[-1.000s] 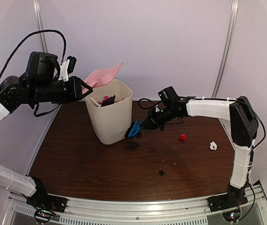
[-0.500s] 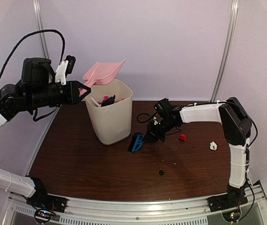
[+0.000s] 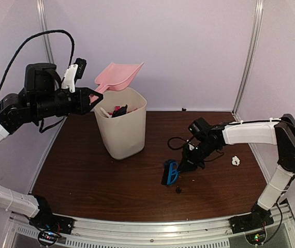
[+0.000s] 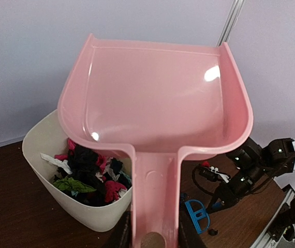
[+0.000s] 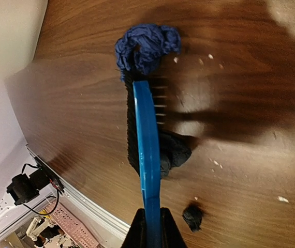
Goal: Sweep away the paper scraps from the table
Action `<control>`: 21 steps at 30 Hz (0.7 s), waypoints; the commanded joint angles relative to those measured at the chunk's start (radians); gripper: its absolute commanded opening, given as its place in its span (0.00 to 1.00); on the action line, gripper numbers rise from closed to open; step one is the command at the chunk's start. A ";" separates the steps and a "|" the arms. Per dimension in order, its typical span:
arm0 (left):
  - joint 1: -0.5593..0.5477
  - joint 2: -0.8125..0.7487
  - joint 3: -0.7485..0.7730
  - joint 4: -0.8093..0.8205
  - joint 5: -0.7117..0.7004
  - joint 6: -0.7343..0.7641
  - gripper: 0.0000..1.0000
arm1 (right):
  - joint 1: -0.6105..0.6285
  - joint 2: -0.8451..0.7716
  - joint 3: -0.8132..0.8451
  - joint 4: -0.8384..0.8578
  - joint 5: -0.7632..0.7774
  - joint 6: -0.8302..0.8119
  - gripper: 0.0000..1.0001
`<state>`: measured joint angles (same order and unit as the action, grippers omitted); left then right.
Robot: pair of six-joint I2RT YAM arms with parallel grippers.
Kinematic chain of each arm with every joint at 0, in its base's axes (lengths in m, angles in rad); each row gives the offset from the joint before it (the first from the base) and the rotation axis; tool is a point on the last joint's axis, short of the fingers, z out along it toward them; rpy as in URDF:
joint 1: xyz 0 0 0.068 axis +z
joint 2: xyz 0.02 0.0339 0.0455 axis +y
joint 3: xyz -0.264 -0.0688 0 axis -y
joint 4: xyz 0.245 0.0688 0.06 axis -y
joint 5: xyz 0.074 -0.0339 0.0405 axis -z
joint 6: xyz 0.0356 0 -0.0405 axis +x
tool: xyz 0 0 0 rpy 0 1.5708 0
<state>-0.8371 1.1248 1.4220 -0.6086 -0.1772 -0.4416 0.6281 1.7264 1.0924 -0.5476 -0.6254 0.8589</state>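
- top view: the left gripper [image 3: 92,96] is pinching the handle of the pink dustpan [image 3: 121,76]. its dark fingers are hiding the contact itself. the pan is hanging just ahead of it, over the white bin [image 3: 121,135].
- the right gripper [image 3: 188,163] is pressing shut on the blue brush [image 3: 170,173], whose bristles are hard to make out from here. a white scrap [image 3: 235,160] is lying off to this gripper's right, near the edge of the table [image 3: 85,175]. a small black scrap [image 3: 178,189] is sitting just in front of the brush, with bare wood running to the front rail [image 3: 152,227].
- left wrist view: the frame is cutting off the fingers at the bottom. the pan is covering part of the bin, where the paper scraps [image 4: 88,173] are heaping up below and left.
- right wrist view: the jaws, cut off at the bottom edge, are squeezing the brush handle. a dark blue wad [image 5: 146,45] is touching the far brush tip. a black wad [image 5: 174,150] is lying half hidden under the bristles.
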 commanded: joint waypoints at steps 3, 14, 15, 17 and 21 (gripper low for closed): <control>-0.005 -0.003 -0.015 0.087 0.039 0.065 0.00 | -0.043 -0.146 -0.025 -0.238 0.104 -0.105 0.00; -0.081 -0.005 0.003 0.092 0.093 0.180 0.00 | -0.051 -0.250 0.146 -0.235 0.039 -0.162 0.00; -0.092 -0.004 0.003 0.093 0.091 0.185 0.00 | -0.050 -0.239 0.164 -0.225 0.031 -0.161 0.00; -0.118 0.000 0.000 0.092 0.094 0.192 0.00 | -0.050 -0.209 0.187 -0.210 0.018 -0.160 0.00; -0.184 0.008 -0.011 0.090 0.092 0.226 0.00 | -0.045 -0.143 0.216 -0.157 -0.022 -0.149 0.00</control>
<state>-0.9668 1.1255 1.4120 -0.5907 -0.0967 -0.2749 0.5774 1.5204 1.2785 -0.7647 -0.6018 0.7128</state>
